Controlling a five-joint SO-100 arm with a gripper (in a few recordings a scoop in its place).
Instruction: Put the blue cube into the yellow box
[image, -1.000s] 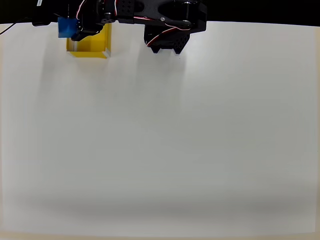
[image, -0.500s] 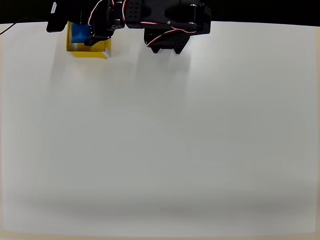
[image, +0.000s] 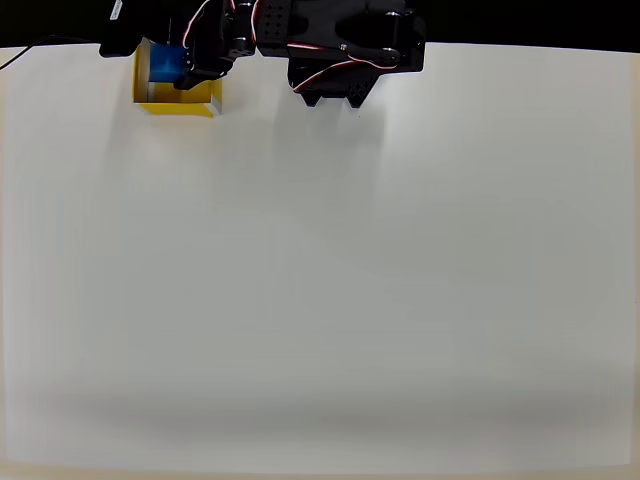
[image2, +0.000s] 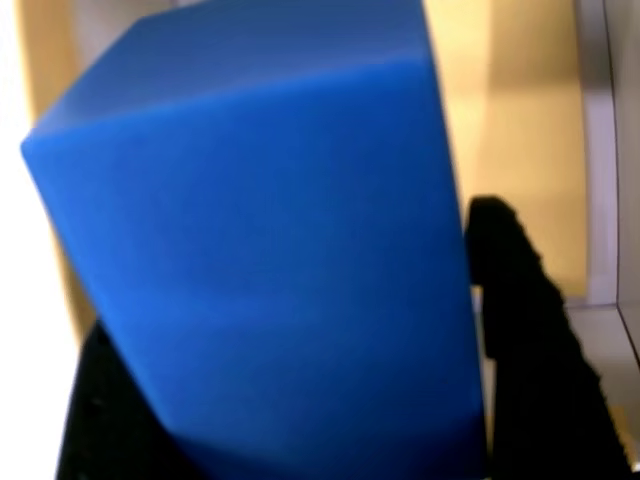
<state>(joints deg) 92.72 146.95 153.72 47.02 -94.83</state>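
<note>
Over the far left corner of the tabletop (image: 320, 260), the gripper (image: 185, 68) clamps the blue cube (image: 163, 64) directly above the yellow box (image: 180, 98).

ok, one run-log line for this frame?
phase: placing | gripper: shut on blue cube | cube: over yellow box, far-left table edge in overhead view | release: not yet
</note>
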